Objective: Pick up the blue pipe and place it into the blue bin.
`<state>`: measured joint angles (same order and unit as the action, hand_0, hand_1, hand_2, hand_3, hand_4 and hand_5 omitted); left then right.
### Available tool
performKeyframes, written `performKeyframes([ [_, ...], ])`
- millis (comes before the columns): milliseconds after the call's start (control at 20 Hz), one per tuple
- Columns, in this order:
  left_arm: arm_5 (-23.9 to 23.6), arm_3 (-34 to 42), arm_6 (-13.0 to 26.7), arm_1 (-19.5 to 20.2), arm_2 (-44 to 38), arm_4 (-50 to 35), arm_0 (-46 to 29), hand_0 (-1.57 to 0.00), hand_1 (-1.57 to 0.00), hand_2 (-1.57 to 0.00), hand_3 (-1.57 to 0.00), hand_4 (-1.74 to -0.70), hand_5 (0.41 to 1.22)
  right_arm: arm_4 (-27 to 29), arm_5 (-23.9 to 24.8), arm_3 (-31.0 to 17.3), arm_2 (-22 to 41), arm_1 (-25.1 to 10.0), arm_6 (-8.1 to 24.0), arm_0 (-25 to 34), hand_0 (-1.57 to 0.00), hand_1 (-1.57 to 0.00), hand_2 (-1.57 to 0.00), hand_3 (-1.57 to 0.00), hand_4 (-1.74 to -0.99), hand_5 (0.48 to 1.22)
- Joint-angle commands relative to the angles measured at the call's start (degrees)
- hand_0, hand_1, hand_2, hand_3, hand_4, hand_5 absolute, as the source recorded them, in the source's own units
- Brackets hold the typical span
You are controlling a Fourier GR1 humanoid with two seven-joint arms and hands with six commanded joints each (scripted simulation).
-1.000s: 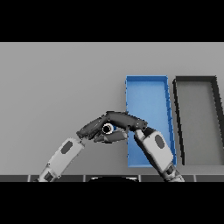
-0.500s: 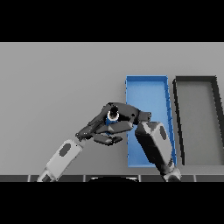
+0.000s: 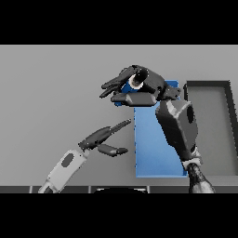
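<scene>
My right hand [image 3: 142, 88] is raised above the table, its fingers and thumb curled round the blue pipe [image 3: 132, 82], whose pale round end faces the view. The hand hangs over the far-left corner region of the blue bin [image 3: 153, 153], whose far part is hidden behind the hand and forearm. My left hand [image 3: 100, 138] is lower, left of the bin's left wall, with fingers stretched straight and holding nothing.
A black bin [image 3: 211, 130] stands right beside the blue bin, on its right. Grey tabletop [image 3: 46, 93] spreads to the left and behind.
The right hand has risen with the pipe and moved toward the bin. The left hand has let go and straightened its fingers.
</scene>
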<state>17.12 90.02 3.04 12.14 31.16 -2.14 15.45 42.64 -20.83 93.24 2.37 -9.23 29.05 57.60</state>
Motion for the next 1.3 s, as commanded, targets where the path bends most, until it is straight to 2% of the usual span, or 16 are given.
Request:
performKeyframes([
  [0,-0.4,0.0,1.2,-0.4,0.0,0.0,0.5,0.00,0.00,0.00,0.00,-0.86,0.484,-1.6,0.9,-1.4,-1.2,-0.6,-1.0,0.4,-1.57,-1.57,-1.57,-1.57,-1.497,1.221],
  [150,-1.0,0.3,2.2,-0.4,0.0,0.6,0.6,0.00,0.00,0.00,0.00,-0.84,0.481,-7.5,1.3,-8.3,-4.7,-3.6,-2.9,2.0,-1.57,-1.57,-1.57,-1.57,-1.498,1.221],
  [200,-0.9,0.6,2.5,-0.2,-0.3,0.2,0.7,0.00,0.00,0.00,0.00,-0.84,0.477,-9.1,1.5,-11.4,-6.0,-4.4,-2.8,2.2,-1.57,-1.57,-1.57,-1.57,-1.498,1.221],
  [400,-1.5,1.3,2.3,0.4,-0.5,0.8,0.3,0.00,0.00,0.00,0.00,-0.83,0.465,-12.1,1.7,-18.7,-10.6,-7.0,-1.4,-1.2,-1.57,-1.57,-1.57,-1.57,-1.499,1.221],
  [550,-1.5,1.7,2.5,0.9,-0.4,1.0,-0.1,0.00,0.00,0.00,0.00,-0.82,0.462,-14.7,2.0,-21.1,-12.1,-7.2,-0.6,-5.9,-1.57,-1.57,-1.57,-1.57,-1.499,1.221],
  [750,-1.4,1.6,2.0,1.0,0.0,1.5,-0.5,0.00,0.00,0.00,0.00,-0.83,0.466,-18.3,4.2,-20.3,-12.4,-6.3,3.8,-13.1,-1.57,-1.57,-1.57,-1.57,-1.499,1.221],
  [850,-1.1,1.8,1.9,1.3,-0.2,1.1,-0.6,0.00,0.00,0.00,0.00,-0.83,0.469,-20.1,6.2,-19.7,-12.6,-5.8,5.9,-16.7,-1.57,-1.57,-1.57,-1.57,-1.499,1.221],
  [950,-0.8,2.1,1.8,1.5,-0.1,0.9,-0.7,0.00,0.00,0.00,0.00,-0.83,0.470,-20.5,9.6,-21.3,-10.1,-7.3,5.9,-19.6,-1.57,-1.57,-1.57,-1.57,-1.499,1.221],
  [1050,-1.3,2.5,2.5,1.3,0.1,1.2,-0.8,0.00,0.00,0.00,0.00,-0.83,0.470,-20.6,10.7,-20.8,-7.0,-8.3,5.9,-23.1,-1.57,-1.57,-1.57,-1.08,-1.586,1.221],
  [1100,-1.4,2.5,2.8,1.0,0.2,1.2,-0.8,0.00,0.00,0.00,0.00,-0.83,0.471,-20.7,10.5,-21.2,-5.2,-9.4,5.9,-24.3,-1.57,-1.57,-1.57,-1.18,-1.569,1.221],
  [1250,-1.7,1.9,3.4,0.8,-0.2,1.3,0.0,0.00,0.00,0.00,0.00,-0.83,0.475,-19.7,12.9,-21.8,1.3,-11.4,5.9,-27.8,-1.57,-1.57,-1.57,-0.69,-1.653,1.205],
])
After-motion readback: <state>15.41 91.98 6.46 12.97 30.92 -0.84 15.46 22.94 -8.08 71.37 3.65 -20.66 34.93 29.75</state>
